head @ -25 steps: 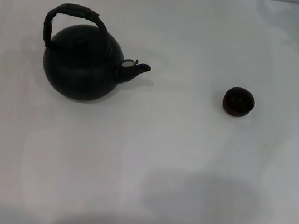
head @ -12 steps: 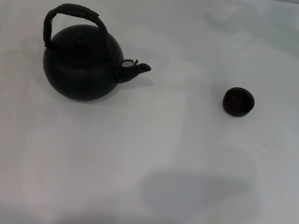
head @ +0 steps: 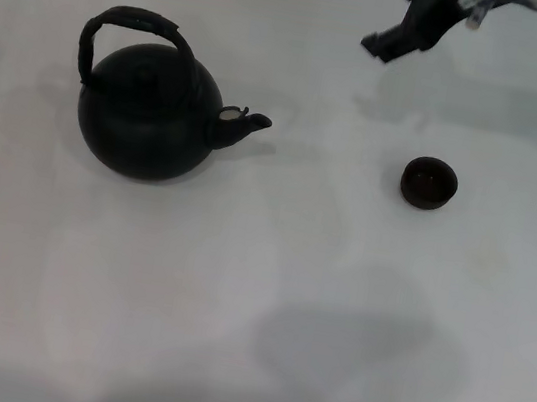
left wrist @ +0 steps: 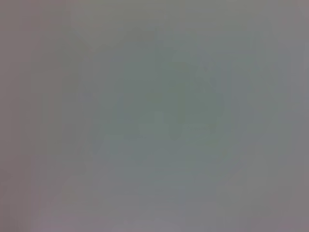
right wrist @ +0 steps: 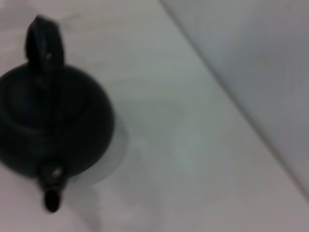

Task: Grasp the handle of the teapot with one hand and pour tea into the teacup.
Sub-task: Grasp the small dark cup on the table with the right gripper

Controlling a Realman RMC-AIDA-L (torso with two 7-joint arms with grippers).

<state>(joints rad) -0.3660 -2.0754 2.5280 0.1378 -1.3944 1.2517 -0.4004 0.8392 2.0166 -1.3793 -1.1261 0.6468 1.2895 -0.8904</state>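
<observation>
- Right gripper [head: 383,46]: newly arrived at the far edge of the head view, absent half a second ago; only a dark tip and part of the body visible, hanging above the table [head: 252,310].
- Finger spread impossible to judge from that sliver; nothing held, no contact with anything.
- Positioned beyond the teacup [head: 428,181] and off toward the teapot [head: 149,110] side of it, well apart from both.
- Right wrist view aimed at the teapot from the spout end, with the handle [right wrist: 44,41] arching over the lid at the far side.
- Left gripper: out of sight in every view; left wrist view a blank grey field, presumably parked.
- Teapot upright at the left of the table, spout [head: 245,122] toward the teacup, handle [head: 133,27] raised and free above the lid.
- Teacup upright at the right, well apart from the spout, unmoved since the earlier frames, as is the teapot.
- Meaning for the task: the reach toward the handle apparently just begun; grasp, lift, carry and pour all not yet done.
- Next move likely a long traverse leftward across the table, then a descent onto the crown of the handle.
- Worth watching: a heavy round pot hung from a top handle, prone to swinging once lifted; small cup, so little margin for the pour.
</observation>
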